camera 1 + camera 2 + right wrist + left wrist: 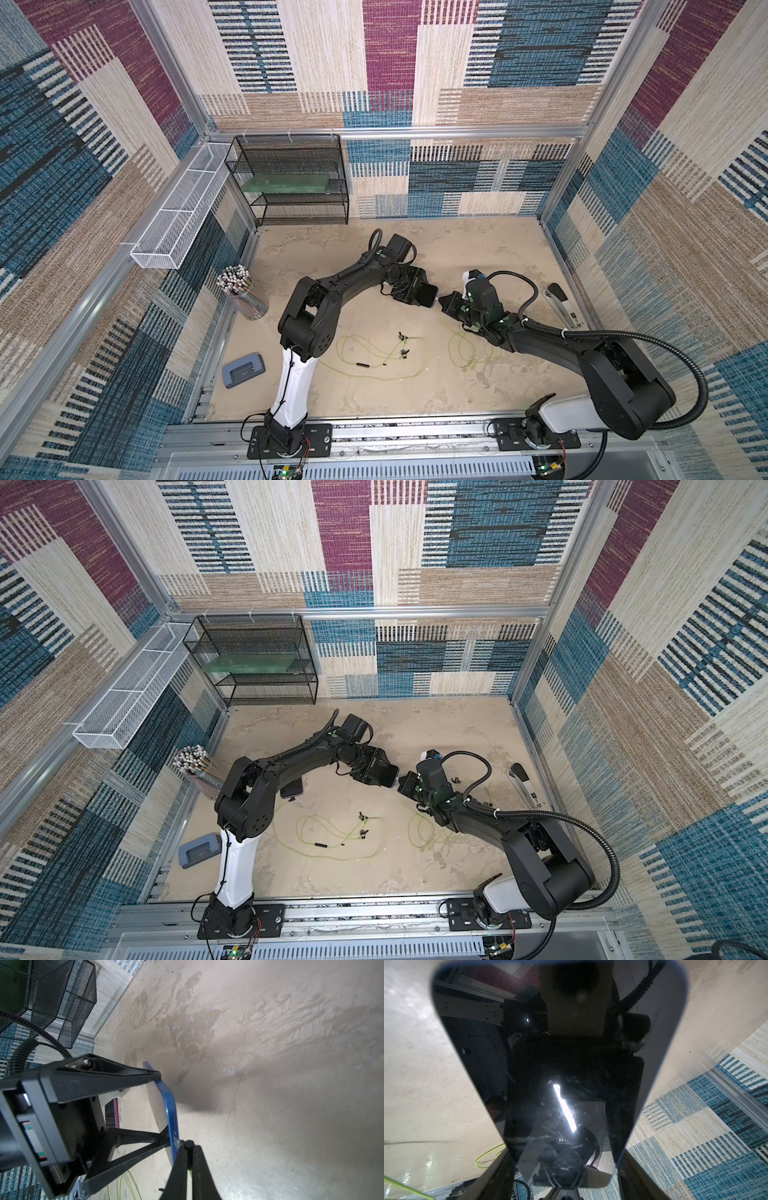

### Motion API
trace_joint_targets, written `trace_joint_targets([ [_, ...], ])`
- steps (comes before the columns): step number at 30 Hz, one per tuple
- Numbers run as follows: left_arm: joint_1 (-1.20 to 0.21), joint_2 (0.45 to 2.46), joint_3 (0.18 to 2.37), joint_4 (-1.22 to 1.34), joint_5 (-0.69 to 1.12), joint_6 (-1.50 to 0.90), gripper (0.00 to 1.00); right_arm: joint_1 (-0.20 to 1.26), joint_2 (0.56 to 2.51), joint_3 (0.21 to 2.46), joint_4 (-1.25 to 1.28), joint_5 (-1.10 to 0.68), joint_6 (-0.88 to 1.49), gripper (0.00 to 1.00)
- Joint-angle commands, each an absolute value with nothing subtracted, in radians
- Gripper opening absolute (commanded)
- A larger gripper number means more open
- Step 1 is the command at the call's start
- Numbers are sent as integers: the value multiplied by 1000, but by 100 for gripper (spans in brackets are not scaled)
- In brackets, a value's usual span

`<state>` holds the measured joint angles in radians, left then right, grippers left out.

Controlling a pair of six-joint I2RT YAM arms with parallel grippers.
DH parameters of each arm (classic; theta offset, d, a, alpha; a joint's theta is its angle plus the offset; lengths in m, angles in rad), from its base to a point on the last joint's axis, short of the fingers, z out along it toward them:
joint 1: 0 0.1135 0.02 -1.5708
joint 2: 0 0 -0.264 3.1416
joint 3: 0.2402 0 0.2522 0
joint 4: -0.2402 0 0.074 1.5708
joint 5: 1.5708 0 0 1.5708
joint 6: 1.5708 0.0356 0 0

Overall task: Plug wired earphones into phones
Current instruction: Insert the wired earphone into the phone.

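My left gripper (424, 293) is shut on a phone (433, 296) and holds it above the table's middle by its long sides. Its glossy black screen (560, 1053) fills the left wrist view. My right gripper (189, 1148) is shut on the black plug (189, 1144) of one set of earphones. The plug's tip meets the phone's blue bottom edge (171, 1109); whether it is seated I cannot tell. That set's yellow-green cable (465, 351) loops below the right arm. Another set of earphones (374, 357) lies loose mid-table. A second phone (291, 789) lies flat beside the left arm.
A grey-blue hole punch (244, 370) and a cup of pencils (245, 291) stand at the left. A black mesh shelf (291, 178) and a white mesh basket (183, 208) line the back left. A stapler (561, 305) lies by the right wall.
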<state>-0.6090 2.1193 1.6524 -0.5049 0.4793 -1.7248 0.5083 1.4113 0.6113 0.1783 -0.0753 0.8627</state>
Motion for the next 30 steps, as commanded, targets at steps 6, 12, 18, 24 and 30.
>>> trace_joint_targets([
  [6,-622,2104,1662,-471,538,-1751,1,538,1437,672,130,-18,841,0],
  [12,-623,2105,1666,-463,542,-1753,0,559,1454,704,87,-3,811,0],
  [18,-621,2106,1669,-455,546,-1757,0,561,1449,686,83,-12,807,0],
  [24,-628,2107,1671,-450,551,-1756,0,557,1453,655,175,-50,824,0],
  [30,-641,2108,1661,-435,566,-1765,0,553,1479,656,243,-50,828,0],
])
